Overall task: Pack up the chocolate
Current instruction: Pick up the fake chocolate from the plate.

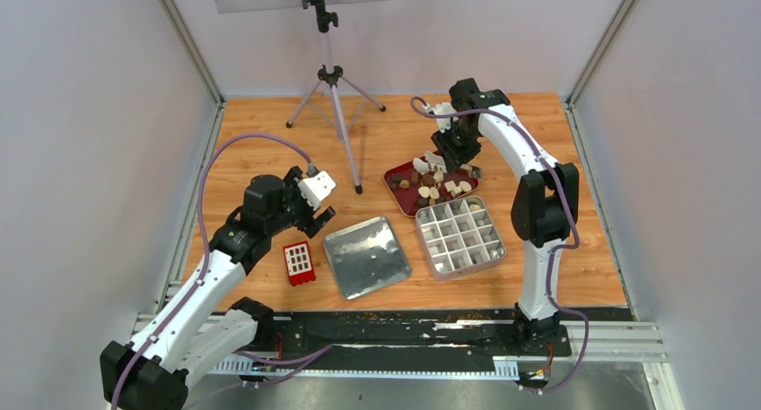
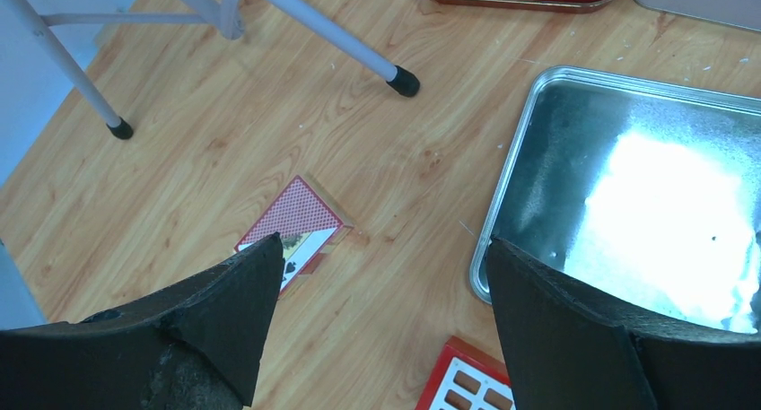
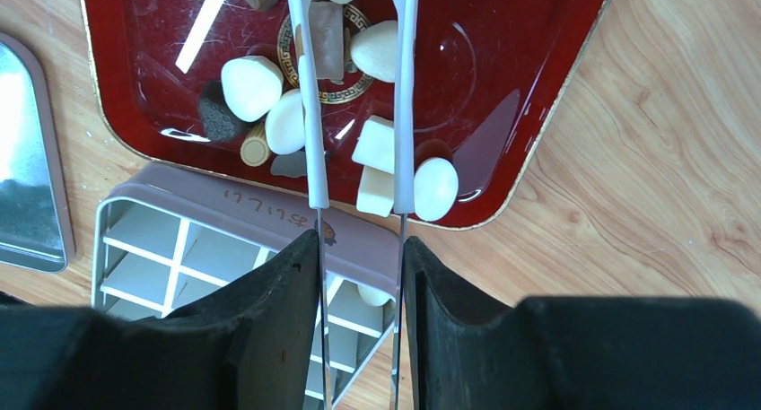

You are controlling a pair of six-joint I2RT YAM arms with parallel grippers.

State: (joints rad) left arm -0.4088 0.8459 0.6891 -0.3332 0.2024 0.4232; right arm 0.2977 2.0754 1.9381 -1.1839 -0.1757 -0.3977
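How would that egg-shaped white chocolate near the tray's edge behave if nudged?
The egg-shaped white chocolate looks smooth and rounded, so it would probably roll or skid. The glossy red tray likely gives little grip. It looks tiny, so probably light.

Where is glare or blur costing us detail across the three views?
Left wrist: metal lid blown out white at its centre; left hand near-black, no detail. Right wrist: bright streaks on the red tray, yet chocolate and tweezers are sharp. Top external: small hotspot on the same lid, otherwise even light, soft shadows.
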